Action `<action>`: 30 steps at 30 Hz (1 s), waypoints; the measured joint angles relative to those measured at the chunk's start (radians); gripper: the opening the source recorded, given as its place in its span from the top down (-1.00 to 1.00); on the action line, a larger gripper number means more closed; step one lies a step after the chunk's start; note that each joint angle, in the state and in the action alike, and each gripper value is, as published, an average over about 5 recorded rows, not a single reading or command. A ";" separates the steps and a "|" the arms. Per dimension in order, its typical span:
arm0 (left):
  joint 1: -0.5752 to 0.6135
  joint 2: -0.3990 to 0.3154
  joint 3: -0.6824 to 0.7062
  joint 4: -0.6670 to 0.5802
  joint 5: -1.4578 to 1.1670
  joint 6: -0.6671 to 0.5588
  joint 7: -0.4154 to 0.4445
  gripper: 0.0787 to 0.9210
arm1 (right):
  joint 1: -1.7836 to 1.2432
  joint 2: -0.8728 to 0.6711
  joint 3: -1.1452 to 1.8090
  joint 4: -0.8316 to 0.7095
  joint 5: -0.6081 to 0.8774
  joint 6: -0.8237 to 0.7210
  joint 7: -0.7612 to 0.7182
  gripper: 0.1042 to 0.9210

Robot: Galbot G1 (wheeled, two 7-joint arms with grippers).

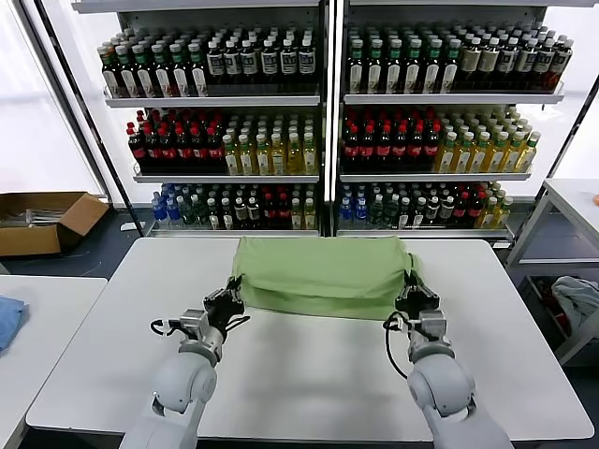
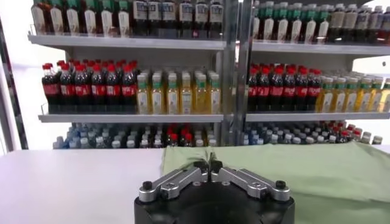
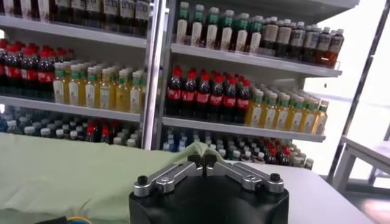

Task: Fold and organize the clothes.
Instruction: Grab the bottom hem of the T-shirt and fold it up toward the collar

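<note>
The light green shirt (image 1: 323, 274) lies folded into a wide band across the far half of the white table (image 1: 309, 374). My left gripper (image 1: 234, 294) is shut on the shirt's near left corner, and a pinch of green cloth stands up between its tips (image 2: 208, 164). My right gripper (image 1: 414, 291) is shut on the near right corner, where the cloth peaks over its tips (image 3: 202, 159). Both held corners are lifted a little off the table. No collar, buttons or print show.
Shelves of bottles (image 1: 328, 122) stand close behind the table's far edge. A cardboard box (image 1: 42, 222) lies on the floor at the left. A blue cloth (image 1: 7, 318) rests on a side table at the left, and a grey-blue bundle (image 1: 576, 301) sits at the right.
</note>
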 measured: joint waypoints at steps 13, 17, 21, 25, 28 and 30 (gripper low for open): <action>-0.099 -0.010 0.013 0.124 -0.022 0.039 -0.009 0.64 | 0.125 0.032 -0.039 -0.130 0.059 -0.081 -0.004 0.36; -0.105 -0.012 0.009 0.133 -0.026 0.054 -0.017 0.37 | 0.144 0.057 -0.035 -0.144 0.117 -0.101 0.031 0.09; -0.107 -0.012 0.001 0.133 -0.029 0.070 -0.026 0.08 | 0.147 0.077 -0.028 -0.141 0.162 -0.115 0.075 -0.21; -0.100 -0.009 -0.006 0.122 -0.026 0.084 -0.031 -0.18 | 0.132 0.083 -0.016 -0.108 0.182 -0.120 0.105 -0.46; -0.087 -0.006 -0.012 0.104 -0.019 0.090 -0.033 -0.39 | 0.104 0.084 -0.006 -0.066 0.176 -0.118 0.116 -0.64; -0.075 -0.004 -0.016 0.087 -0.013 0.094 -0.033 -0.53 | 0.077 0.084 0.002 -0.032 0.164 -0.117 0.120 -0.73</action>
